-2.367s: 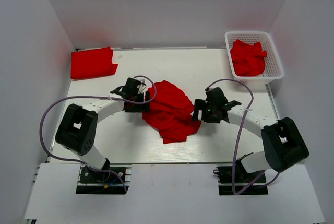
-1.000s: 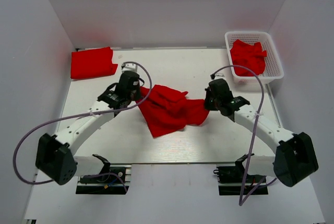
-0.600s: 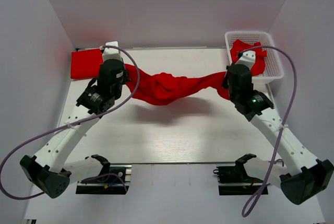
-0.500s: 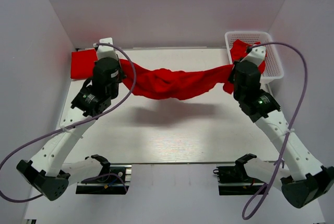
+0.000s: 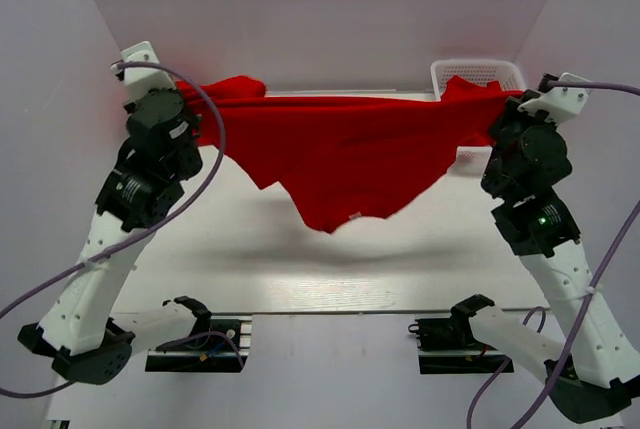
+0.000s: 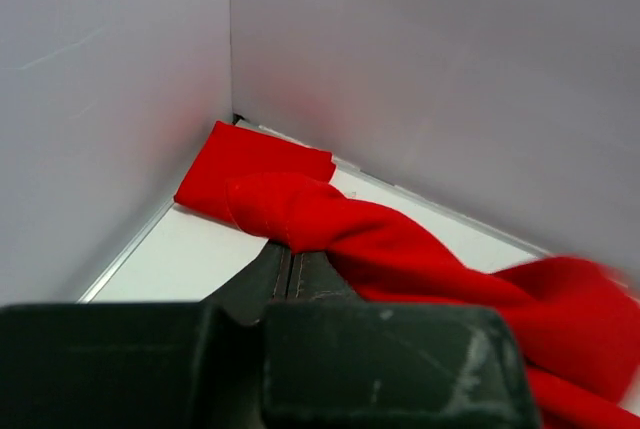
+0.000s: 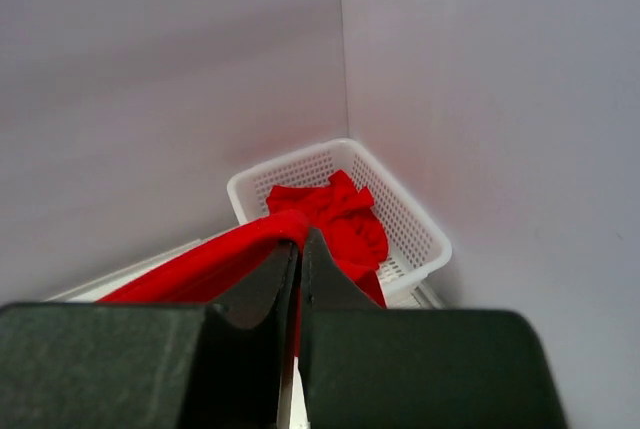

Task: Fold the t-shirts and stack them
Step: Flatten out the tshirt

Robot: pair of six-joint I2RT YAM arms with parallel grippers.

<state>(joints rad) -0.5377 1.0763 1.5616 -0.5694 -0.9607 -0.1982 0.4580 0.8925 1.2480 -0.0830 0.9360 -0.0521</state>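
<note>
The step in hand was spreading one shirt [image 5: 340, 154] open in the air before laying it down to fold. The left fingers [image 6: 285, 264] were pressed together on a bunched corner of it, and the right fingers [image 7: 290, 264] were likewise clamped on the opposite corner. The arms stood high and wide apart.

The shirt hung clear above the worktop [image 5: 300, 284], touching nothing below. Its upper edge was pulled taut. Its long axis ran left to right across the worktop, from one grip to the other. The rest draped down to a rough point near the middle, aimed at the worktop. Which end was collar and which hem could not be told.

The folded shirt [image 6: 245, 164] lay in the far left corner. The crumpled shirts [image 7: 335, 214] waited in the basket [image 7: 300, 164] at the far right.

The next move probably called for lowering both arms together at even tension. The hanging tip should land first and the cloth settle flat without creasing, well short of the folded shirt.
</note>
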